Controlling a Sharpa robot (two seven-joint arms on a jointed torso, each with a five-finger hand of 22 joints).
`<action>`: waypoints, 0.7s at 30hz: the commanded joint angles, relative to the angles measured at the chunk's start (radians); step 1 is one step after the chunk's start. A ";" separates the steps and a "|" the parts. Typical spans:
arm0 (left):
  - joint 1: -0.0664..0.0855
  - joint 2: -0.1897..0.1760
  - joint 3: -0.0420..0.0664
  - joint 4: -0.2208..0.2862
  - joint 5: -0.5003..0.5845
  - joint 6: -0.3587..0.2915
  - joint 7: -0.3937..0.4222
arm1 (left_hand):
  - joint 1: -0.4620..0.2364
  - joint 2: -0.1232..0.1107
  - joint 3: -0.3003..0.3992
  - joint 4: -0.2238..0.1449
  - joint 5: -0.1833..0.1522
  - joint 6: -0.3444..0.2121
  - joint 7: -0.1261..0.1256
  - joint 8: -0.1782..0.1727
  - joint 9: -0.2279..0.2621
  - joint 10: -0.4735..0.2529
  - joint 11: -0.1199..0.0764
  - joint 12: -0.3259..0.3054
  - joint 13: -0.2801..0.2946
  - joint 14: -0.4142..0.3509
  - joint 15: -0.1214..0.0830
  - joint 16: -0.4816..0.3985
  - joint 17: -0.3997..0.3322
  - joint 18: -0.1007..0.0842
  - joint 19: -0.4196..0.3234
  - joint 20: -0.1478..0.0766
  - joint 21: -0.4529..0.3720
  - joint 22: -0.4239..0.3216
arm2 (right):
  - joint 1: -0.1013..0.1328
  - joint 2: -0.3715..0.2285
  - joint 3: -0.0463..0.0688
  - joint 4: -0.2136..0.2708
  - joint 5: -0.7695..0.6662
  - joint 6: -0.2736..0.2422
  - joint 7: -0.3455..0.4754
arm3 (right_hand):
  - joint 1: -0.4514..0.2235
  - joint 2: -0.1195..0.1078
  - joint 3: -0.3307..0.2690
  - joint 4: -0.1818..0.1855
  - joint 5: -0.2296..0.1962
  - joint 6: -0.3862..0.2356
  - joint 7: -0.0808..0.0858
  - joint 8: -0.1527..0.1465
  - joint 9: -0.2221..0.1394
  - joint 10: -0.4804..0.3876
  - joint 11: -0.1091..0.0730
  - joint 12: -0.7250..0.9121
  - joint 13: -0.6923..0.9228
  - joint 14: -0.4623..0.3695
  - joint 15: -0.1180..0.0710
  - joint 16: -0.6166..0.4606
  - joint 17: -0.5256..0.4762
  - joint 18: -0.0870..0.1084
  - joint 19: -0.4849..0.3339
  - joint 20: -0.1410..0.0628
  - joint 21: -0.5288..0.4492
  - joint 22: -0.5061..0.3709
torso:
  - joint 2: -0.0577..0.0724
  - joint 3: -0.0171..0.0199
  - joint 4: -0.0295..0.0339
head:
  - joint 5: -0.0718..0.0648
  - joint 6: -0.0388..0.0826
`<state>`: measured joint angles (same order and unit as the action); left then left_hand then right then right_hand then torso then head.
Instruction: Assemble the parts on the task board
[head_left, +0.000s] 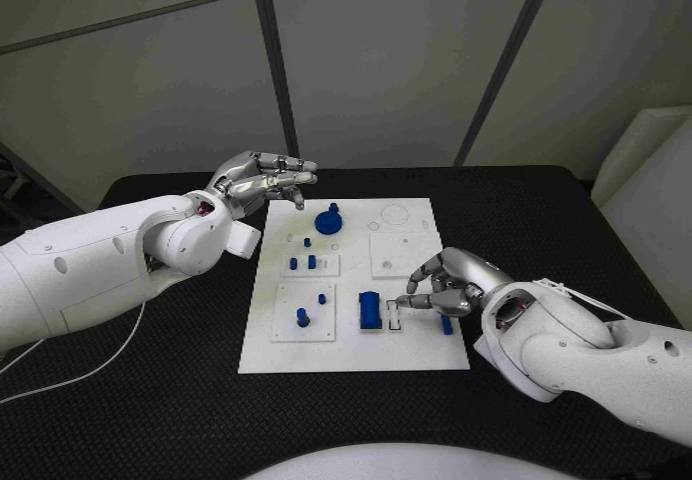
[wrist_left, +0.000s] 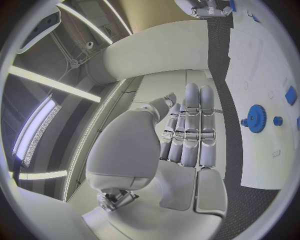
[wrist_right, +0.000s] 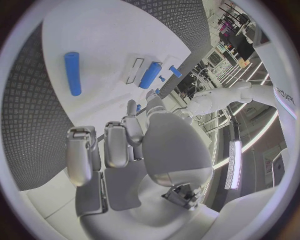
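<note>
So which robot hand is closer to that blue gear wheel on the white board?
The left. The left robot hand hovers just beyond the board's far left corner, close to the blue gear. The right robot hand is at the board's near right edge, farther away.

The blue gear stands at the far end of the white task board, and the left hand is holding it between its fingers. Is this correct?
Not quite. The blue gear does stand at the far end of the task board, but the left hand holds nothing: it hovers beside the board's far left corner, apart from the gear. The head view shows the gap, and the left wrist view shows its fingers empty.
</note>
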<state>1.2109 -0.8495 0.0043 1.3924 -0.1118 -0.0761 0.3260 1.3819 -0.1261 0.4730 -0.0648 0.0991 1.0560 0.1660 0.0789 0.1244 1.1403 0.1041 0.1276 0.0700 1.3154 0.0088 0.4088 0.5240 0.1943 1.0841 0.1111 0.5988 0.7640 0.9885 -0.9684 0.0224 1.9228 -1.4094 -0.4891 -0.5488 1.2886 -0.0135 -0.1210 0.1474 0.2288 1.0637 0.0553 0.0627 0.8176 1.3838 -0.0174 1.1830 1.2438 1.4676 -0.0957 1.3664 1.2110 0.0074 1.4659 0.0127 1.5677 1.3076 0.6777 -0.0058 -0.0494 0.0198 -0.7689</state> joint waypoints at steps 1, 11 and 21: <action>0.001 0.000 0.000 0.003 0.005 0.010 0.004 | -0.005 0.008 -0.007 -0.002 0.001 -0.001 0.003 -0.004 -0.001 -0.007 -0.001 0.006 0.000 0.004 0.005 -0.005 -0.001 -0.012 -0.004 0.002 -0.003 -0.001 | 0.003 -0.056 0.008 0.016 0.114 0.017 0.090 | -0.003 0.014 -0.015 0.008 0.007 -0.032 0.011 -0.003 -0.053 -0.015 0.007 -0.027 -0.018 0.034 0.015 -0.011 -0.007 -0.007 0.105 0.015 0.003 0.263 | 0.000 -0.0013 0.0000 | -0.013 0.001; 0.000 0.000 0.000 0.014 0.005 0.010 0.005 | -0.005 0.008 -0.007 -0.002 0.001 -0.001 0.003 -0.004 -0.001 -0.007 -0.001 0.006 0.000 0.004 0.005 -0.005 -0.001 -0.012 -0.004 0.002 -0.003 -0.001 | 0.003 -0.171 0.013 0.036 0.002 0.090 0.052 | 0.013 0.041 -0.046 0.029 0.070 0.015 0.006 0.000 -0.196 -0.005 0.003 -0.040 -0.026 0.038 0.014 -0.004 0.008 -0.007 0.105 0.019 0.003 0.263 | 0.001 0.0025 -0.0061 | -0.042 0.001; -0.003 -0.001 -0.002 0.016 0.005 0.012 0.006 | -0.006 0.008 -0.008 -0.001 0.001 0.000 0.002 -0.004 -0.002 -0.007 0.000 0.006 0.000 0.005 0.006 -0.006 -0.001 -0.012 -0.004 0.002 -0.004 -0.002 | -0.027 -0.171 0.007 0.036 -0.113 0.145 -0.030 | -0.005 0.027 -0.078 0.054 0.074 0.058 -0.002 0.005 -0.211 -0.002 -0.003 -0.044 -0.028 0.038 0.009 -0.003 0.012 -0.007 0.105 0.013 0.003 0.263 | 0.000 0.0012 -0.0033 | -0.054 -0.003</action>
<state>1.2068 -0.8505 0.0020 1.4064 -0.1116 -0.0756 0.3257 1.3778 -0.1220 0.4703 -0.0676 0.0991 1.0560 0.1660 0.0789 0.1245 1.1403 0.1041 0.1276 0.0700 1.3154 0.0088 0.4089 0.5240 0.1943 1.0841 0.1111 0.5989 0.7639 0.9648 -1.1418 0.0297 1.9552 -1.4562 -0.3882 -0.5366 1.2940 0.0131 -0.1944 0.2016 0.2992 1.1158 0.0551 0.0628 0.6083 1.3793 -0.0128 1.1420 1.2165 1.4667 -0.0802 1.3613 1.2219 0.0074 1.4655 0.0306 1.5677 1.3075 0.6781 -0.0035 -0.0552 -0.0322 -0.7717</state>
